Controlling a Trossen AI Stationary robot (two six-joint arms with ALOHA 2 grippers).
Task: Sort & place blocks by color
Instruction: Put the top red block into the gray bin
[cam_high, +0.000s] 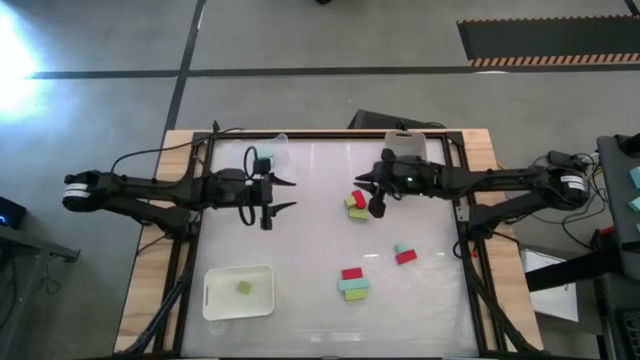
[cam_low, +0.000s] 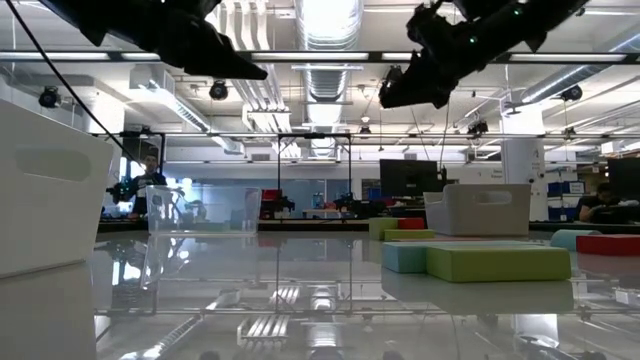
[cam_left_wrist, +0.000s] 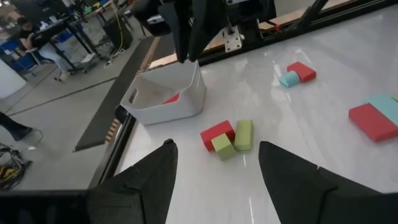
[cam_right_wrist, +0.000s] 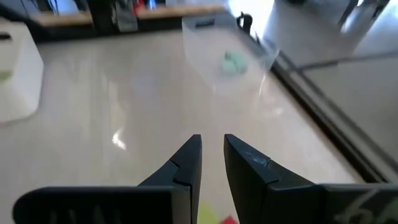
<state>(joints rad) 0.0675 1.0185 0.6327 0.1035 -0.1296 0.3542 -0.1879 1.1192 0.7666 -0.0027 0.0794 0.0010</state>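
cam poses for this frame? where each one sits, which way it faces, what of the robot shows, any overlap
High: overhead, straight down; both arms, left gripper, right gripper.
Low: table height, level into the room; arms overhead.
Left wrist: past its open jaws toward the red and yellow-green blocks and white tray.
Right wrist: past its shut jaws toward the clear tray holding a teal block.
Shared: high and left wrist both show that block cluster.

Robotics lab or workshop: exposed silver ceiling ducts (cam_low: 330, 25), long fluorescent ceiling lights (cam_low: 560, 55), dark computer monitor (cam_low: 405, 178), grey concrete floor (cam_high: 300, 35).
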